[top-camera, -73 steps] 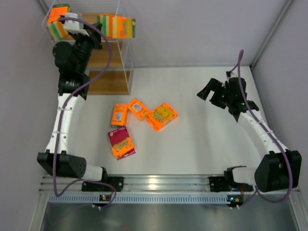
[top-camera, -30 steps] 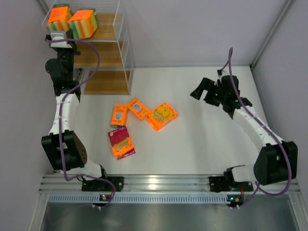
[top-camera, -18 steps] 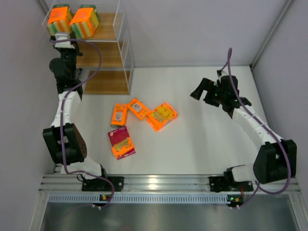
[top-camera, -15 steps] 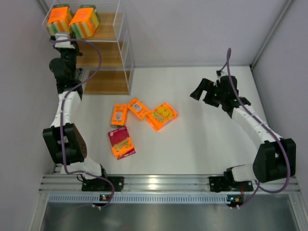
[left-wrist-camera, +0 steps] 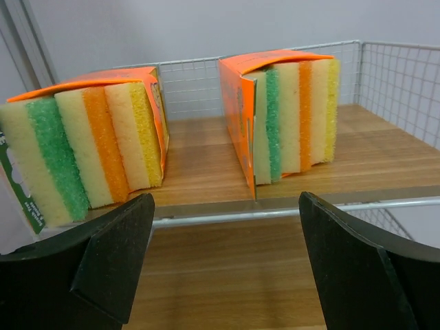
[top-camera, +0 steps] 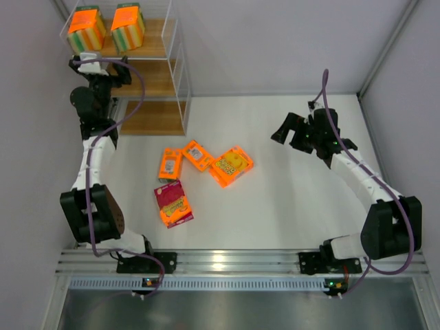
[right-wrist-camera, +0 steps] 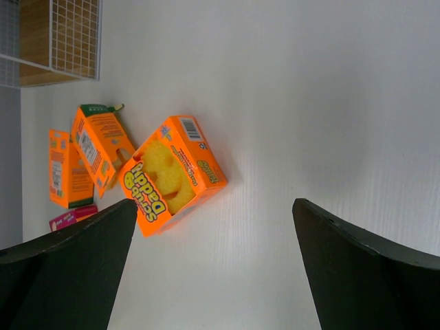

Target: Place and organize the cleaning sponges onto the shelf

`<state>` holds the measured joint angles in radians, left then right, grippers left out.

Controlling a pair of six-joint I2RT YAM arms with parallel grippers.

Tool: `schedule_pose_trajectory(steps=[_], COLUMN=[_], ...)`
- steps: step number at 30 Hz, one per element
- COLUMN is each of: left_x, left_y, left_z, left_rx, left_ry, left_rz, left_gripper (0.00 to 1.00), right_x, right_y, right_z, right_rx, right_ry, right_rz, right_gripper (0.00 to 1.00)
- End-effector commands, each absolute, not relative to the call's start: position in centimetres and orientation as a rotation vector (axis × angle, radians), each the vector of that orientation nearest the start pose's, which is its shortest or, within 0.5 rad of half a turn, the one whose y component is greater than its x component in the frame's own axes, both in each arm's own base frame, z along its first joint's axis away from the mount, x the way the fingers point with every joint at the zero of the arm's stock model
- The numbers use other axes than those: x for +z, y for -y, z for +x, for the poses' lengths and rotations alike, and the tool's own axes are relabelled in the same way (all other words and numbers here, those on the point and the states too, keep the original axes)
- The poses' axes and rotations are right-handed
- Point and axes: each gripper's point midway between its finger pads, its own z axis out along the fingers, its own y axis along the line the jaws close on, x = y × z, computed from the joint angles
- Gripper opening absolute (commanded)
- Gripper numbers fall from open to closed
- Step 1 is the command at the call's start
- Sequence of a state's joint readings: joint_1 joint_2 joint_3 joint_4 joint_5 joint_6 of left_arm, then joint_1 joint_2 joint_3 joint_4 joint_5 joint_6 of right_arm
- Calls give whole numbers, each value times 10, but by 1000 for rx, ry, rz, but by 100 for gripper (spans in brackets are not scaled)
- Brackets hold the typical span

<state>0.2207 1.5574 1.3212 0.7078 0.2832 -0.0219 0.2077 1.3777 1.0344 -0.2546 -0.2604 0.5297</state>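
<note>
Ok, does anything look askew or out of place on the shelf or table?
The shelf looks tidy: two striped sponge packs stand upright side by side on its top board. On the table, three orange packs and a pink one lie clustered at mismatched angles. Nothing looks damaged.

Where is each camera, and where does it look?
Top external: above and behind, looking down on table, shelf, left arm, right arm.
Left wrist: on left arm, faces two striped packs on the shelf; open left end effector shows.
Right wrist: on right arm, looks down at table; open right end effector shows.
Shared: smiley pack, top and right wrist.
</note>
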Motion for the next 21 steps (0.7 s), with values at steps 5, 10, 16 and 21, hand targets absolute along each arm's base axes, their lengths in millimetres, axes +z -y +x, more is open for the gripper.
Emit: schedule_pose_trajectory(steps=[5,10,16,21], left_x=[541,508,389,288], left_y=[-45,-21,-24,2], left_z=[399,364,332,290], left_rx=[-41,-214,-303,-447], left_ry=[-973,-1209,-1760,-1951], left_rz=[15,-47,-424,-563], left_gripper=[93,86,77,74], right_x=[210,217,231,209], right_y=[-158,-172,-212,-252], right_z=[368,362,337,306], right_rx=[756,822,782,711], right_ry=[-2148,-2116,-2034,-2012], right_rz=[116,22,-262,-404], right_gripper=[100,99,99,99])
